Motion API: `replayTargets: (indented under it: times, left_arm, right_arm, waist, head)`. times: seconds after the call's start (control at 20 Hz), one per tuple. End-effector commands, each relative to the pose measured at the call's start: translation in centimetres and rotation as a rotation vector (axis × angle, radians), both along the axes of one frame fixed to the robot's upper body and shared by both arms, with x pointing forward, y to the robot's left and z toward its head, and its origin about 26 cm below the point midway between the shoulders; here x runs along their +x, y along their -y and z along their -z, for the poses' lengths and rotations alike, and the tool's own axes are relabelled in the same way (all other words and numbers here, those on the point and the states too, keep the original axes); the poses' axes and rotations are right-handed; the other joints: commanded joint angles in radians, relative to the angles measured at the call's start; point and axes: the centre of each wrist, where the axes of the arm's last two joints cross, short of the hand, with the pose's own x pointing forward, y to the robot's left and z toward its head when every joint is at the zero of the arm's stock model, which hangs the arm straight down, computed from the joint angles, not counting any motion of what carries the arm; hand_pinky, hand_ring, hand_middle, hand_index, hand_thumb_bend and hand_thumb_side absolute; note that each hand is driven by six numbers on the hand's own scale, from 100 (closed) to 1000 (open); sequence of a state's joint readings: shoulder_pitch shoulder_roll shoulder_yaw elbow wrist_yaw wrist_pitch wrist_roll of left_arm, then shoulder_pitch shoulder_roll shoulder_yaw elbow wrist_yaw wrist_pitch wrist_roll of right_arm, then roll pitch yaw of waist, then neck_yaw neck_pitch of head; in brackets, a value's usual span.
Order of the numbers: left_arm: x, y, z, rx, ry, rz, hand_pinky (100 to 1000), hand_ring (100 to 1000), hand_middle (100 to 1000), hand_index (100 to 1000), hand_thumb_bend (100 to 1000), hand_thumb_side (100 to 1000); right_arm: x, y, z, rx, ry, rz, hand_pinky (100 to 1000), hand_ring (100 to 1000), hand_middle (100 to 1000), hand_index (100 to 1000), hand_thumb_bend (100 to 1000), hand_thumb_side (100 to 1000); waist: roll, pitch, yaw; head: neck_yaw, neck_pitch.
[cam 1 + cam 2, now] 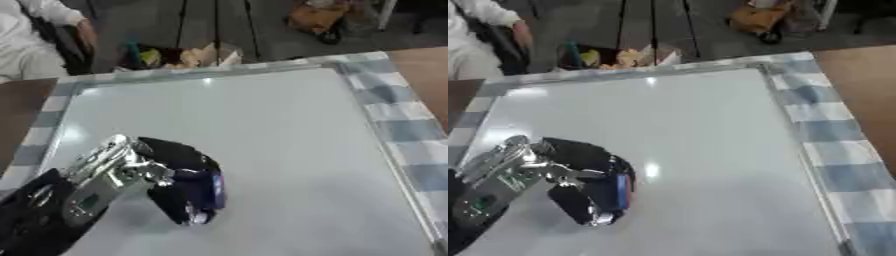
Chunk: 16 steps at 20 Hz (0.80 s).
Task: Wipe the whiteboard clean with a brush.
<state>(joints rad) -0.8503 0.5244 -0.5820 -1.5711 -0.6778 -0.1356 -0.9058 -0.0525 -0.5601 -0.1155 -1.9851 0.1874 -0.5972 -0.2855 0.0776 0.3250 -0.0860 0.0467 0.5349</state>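
Left hand, black fingers with silver joints, comes in from the lower-left corner and sits over the near-left part of the large white whiteboard with a thin silver frame. Fingers are curled down and around a small blue block-shaped brush; thumb side and fingers wrap it, so only a strip of blue shows on the hand's right edge. In the right eye view the same blue strip shows between the curled fingers, facing right. The brush is in the hand, at the fingertip end, low against the board surface; cannot tell whether its face is actually touching the board. A soft shadow lies on the board just under and left of the hand.

Board surface around the hand looks plain white with a couple of light glare spots; no marks that I can make out.

The board lies on a blue-and-white checked cloth, which shows as a band along the right side and far edge, over a brown wooden table.

Right hand is in neither view.
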Motion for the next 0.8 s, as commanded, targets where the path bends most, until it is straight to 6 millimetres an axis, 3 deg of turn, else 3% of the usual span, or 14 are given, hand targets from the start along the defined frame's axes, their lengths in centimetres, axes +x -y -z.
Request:
replayTargets:
  times: [0.05,0.55,0.6,0.65,0.8]
  left_arm:
    - [0.6,0.0,0.0,0.028,0.013,0.009,669,875,891,901,100,799]
    - [1.5,0.1,0.3,0.041,0.013,0.023,675,879,897,907,100,814]
    - [1.5,0.2,0.3,0.040,0.013,0.024,696,896,926,932,133,863]
    - [1.6,0.3,0.2,0.034,0.014,0.023,765,949,984,1000,463,1000]
    - [1.9,0.7,-0.1,0.017,0.019,0.017,807,980,1000,1000,537,1000]
  right_arm:
    - [-0.1,0.2,-0.9,-0.027,0.022,-0.013,784,812,689,858,100,990]
    - [-0.1,0.1,-1.0,-0.029,0.019,-0.019,784,812,689,858,100,990]
    - [-0.1,0.1,-1.0,-0.030,0.018,-0.020,784,812,688,858,100,991]
    - [0.0,0.0,-1.0,-0.033,0.016,-0.022,785,812,686,859,100,992]
    - [0.0,-0.2,-0.9,-0.041,0.009,-0.027,785,812,685,859,100,992]
  waist:
    - [-0.005,-0.019,-0.002]
    - [-0.004,-0.019,-0.002]
    - [-0.003,-0.019,-0.003]
    - [-0.002,-0.018,-0.005]
    - [0.002,-0.017,-0.007]
  head:
    - [0.000,-0.005]
    - [-0.003,-0.006]
    - [-0.003,-0.008]
    - [-0.009,-0.010]
    - [-0.019,-0.010]
